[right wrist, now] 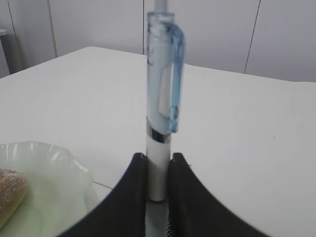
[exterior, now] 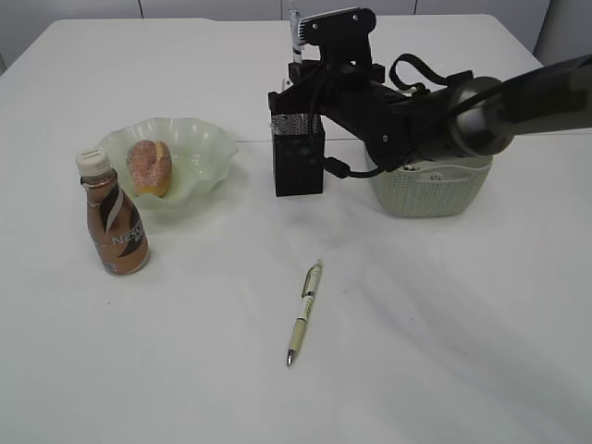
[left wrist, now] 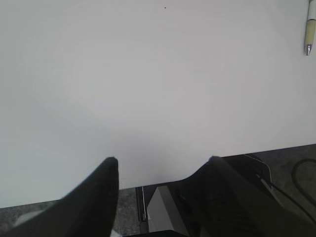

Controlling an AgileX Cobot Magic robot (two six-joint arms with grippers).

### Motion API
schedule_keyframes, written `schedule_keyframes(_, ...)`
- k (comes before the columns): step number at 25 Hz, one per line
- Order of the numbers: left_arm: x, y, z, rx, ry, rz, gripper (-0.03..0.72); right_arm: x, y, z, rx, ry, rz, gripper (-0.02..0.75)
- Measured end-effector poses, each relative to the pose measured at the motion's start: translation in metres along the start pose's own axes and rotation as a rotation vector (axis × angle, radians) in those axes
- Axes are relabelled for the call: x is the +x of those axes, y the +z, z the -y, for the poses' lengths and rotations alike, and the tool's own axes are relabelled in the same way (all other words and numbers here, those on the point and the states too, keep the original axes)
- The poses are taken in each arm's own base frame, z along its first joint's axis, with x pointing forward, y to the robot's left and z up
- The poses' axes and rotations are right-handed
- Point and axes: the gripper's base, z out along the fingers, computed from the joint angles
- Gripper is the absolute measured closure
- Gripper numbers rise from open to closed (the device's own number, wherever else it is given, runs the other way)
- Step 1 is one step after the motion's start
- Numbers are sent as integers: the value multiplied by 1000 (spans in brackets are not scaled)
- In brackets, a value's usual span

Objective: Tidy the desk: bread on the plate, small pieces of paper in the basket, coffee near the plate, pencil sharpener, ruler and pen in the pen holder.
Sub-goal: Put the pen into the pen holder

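- Nearest the exterior camera lies a cream pen (exterior: 304,314) on the desk (exterior: 444,351), at about 6 o'clock from the pen holder (exterior: 298,155), well apart from it; its tip points toward the camera.
- Over at 9 o'clock of the holder sits the plate (exterior: 205,148) with the bread (exterior: 149,167) already in it, and the coffee (exterior: 113,216) stands just beside the plate at its 7 o'clock, so those parts look done.
- At 3 o'clock of the holder, the basket (exterior: 435,191) is partly hidden by the right arm; its contents cannot be made out.
- Right gripper (right wrist: 158,170) pinches a blue-clipped pen (right wrist: 161,98) upright, jaws pressed on the lower barrel, directly above the holder's open top.
- Left gripper (left wrist: 163,165) hovers high over bare desk with jaws spread and nothing between them; the cream pen's tip shows at 1 o'clock in its view.
- Likely step in hand: dropping the blue-clipped pen into the holder. To do it well, the pen should stay vertical and centred over the mouth, be lowered until its tip is inside the mesh walls, then released with a small opening so it does not bounce out or tip the light holder.
- Ruler and sharpener cannot be made out; a pale strip stands at 12 o'clock above the holder, but it is unclear what it is.
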Motion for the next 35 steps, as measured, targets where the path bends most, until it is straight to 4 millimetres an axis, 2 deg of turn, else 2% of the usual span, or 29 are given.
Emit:
schedule_keyframes(8, 0, 0, 0, 0, 0, 0, 281, 13, 7, -1, -5, 0, -46, 648)
schedule_keyframes(13, 0, 0, 0, 0, 0, 0, 281, 14, 7, -1, -5, 0, -50, 623)
schedule_keyframes(17, 0, 0, 0, 0, 0, 0, 281, 14, 7, -1, -5, -1, -46, 565)
schedule_keyframes(23, 0, 0, 0, 0, 0, 0, 281, 14, 7, -1, -5, -3, -46, 405)
schedule_keyframes(26, 0, 0, 0, 2, -1, -1, 281, 14, 7, -1, -6, -3, -51, 384)
schedule_keyframes(30, 0, 0, 1, 8, -3, -2, 281, 2, 3, -1, -19, 45, -154, 380)
schedule_keyframes(35, 0, 0, 1, 15, -5, -4, 281, -38, -20, 0, -37, 100, -325, 377)
